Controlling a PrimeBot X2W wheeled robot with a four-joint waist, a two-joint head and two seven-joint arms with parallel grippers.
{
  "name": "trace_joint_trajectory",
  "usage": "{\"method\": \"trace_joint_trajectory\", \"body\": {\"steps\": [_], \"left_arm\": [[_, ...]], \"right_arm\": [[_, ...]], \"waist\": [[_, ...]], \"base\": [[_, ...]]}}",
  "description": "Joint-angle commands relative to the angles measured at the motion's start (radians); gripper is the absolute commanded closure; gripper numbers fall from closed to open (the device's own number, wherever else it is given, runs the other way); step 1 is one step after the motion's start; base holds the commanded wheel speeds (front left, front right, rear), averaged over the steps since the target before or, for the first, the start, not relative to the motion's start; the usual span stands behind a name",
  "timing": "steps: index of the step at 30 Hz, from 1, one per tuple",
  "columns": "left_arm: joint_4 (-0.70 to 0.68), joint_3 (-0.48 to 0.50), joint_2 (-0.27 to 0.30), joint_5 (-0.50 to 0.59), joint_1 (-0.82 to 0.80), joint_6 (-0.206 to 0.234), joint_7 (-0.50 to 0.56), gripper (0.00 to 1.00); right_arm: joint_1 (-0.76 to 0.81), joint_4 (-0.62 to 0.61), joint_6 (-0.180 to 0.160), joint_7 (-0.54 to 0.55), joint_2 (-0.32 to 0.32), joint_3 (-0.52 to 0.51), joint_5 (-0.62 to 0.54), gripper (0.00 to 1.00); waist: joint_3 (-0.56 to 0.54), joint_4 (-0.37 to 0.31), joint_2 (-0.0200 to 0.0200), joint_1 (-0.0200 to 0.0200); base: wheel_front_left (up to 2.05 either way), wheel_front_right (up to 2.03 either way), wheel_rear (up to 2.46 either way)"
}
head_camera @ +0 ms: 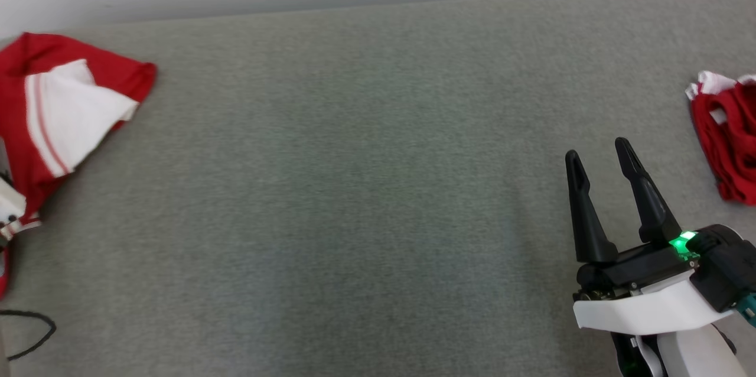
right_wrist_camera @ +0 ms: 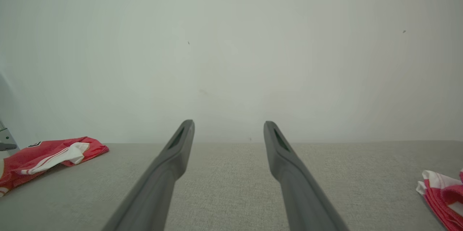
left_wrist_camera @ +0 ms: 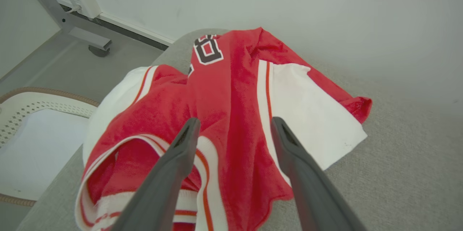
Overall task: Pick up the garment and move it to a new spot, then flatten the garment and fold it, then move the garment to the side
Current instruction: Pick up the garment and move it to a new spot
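Progress: nothing is judged done; the garment (head_camera: 59,111) is seen crumpled and unfolded at the left edge of the table (head_camera: 354,188). Pick-up, flattening, folding and setting aside are all left.
Left gripper (left_wrist_camera: 235,120): jaws are held wide over the garment's red middle; nothing is gripped; contact cannot be told.
Right gripper (head_camera: 598,149): jaws are held wide and empty above bare table, near a second red cloth (head_camera: 726,140).

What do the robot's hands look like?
The right gripper has two long, pointed black jaws on a black base with a glowing green light, a white wrist shell and a teal bit. The left gripper has matching long dark grey jaws.
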Motion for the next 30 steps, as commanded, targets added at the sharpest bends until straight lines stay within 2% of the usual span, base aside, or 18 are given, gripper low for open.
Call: {"method": "trace_joint_trajectory", "body": {"steps": [1,9,14,15,16,17,24,30], "left_arm": [[0.020,0.008,0.019,-0.006,-0.009,0.002,-0.002,0.00],[0.243,0.006,0.058,0.007,-0.011,0.039,0.029,0.00],[0.340,-0.007,0.053,0.003,-0.012,0.033,0.055,0.00],[0.351,-0.009,0.052,0.000,-0.013,0.027,0.050,0.27],[0.361,-0.012,0.050,-0.002,-0.017,0.022,0.044,0.58],[0.364,-0.014,0.049,-0.004,-0.022,0.015,0.033,1.00],[0.368,-0.053,0.095,0.023,-0.087,-0.054,-0.066,1.00],[0.363,-0.118,0.119,0.063,-0.152,-0.110,-0.132,1.00]], "right_arm": [[-0.016,-0.005,-0.002,0.000,0.001,-0.001,0.004,0.00],[-0.029,0.000,-0.002,0.000,0.010,0.001,0.007,0.00],[-0.031,0.005,-0.002,0.000,0.009,-0.004,0.002,0.00],[-0.030,0.007,-0.002,0.000,0.008,-0.004,0.001,0.00],[-0.029,0.010,-0.002,0.000,0.008,-0.005,-0.002,0.00],[-0.029,0.013,-0.002,0.000,0.007,-0.004,-0.001,0.00],[-0.021,0.026,-0.002,0.000,0.010,0.002,-0.003,0.00],[0.011,0.041,-0.002,0.000,0.015,0.002,0.004,0.00]], "waist": [[0.050,-0.058,-0.0001,-0.0001],[0.080,-0.109,-0.0001,-0.0001],[0.085,-0.107,-0.0001,-0.0001],[0.084,-0.104,-0.0001,-0.0001],[0.082,-0.100,-0.0001,-0.0001],[0.079,-0.096,-0.0001,-0.0001],[0.024,-0.069,-0.0001,-0.0001],[-0.079,-0.054,-0.0001,-0.0001]], "base": [[0.00,0.00,0.00],[0.00,0.00,0.00],[0.00,0.00,0.00],[0.00,0.00,0.00],[0.00,0.00,0.00],[0.00,0.00,0.00],[0.00,0.00,0.00],[0.00,0.00,0.00]]}}
